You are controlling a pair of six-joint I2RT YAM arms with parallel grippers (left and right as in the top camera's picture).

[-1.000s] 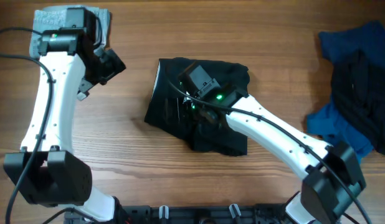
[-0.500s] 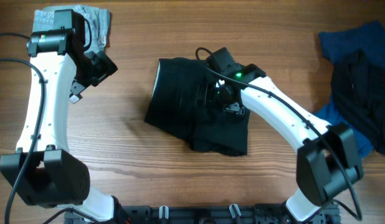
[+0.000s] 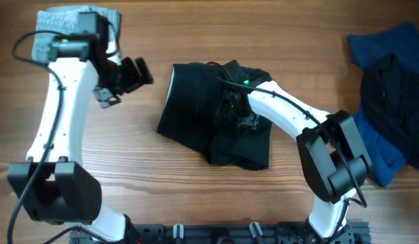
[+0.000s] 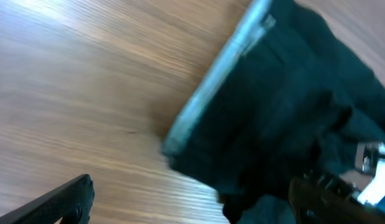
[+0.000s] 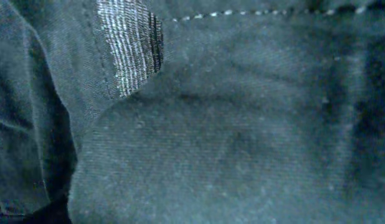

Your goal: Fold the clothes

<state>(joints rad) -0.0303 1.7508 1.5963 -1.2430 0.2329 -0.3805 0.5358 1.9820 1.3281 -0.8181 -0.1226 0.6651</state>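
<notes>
The black shorts (image 3: pixel 192 115) lie rumpled in the middle of the tabletop (image 3: pixel 121 163). The right gripper (image 3: pixel 236 110) is pressed into their cloth toward the 2 o'clock side. It is dark on dark, so I cannot tell how wide it stands or whether it has hold. The left gripper (image 3: pixel 133 72) hangs wide open and empty at the shorts' 10 o'clock. A heap of dark blue and black garments (image 3: pixel 389 88) sits at 3 o'clock, and a pale folded garment (image 3: pixel 57 20) at 10.

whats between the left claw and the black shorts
Only bare wooden table separates the left claw from the black shorts; the overhead view shows it best.
</notes>
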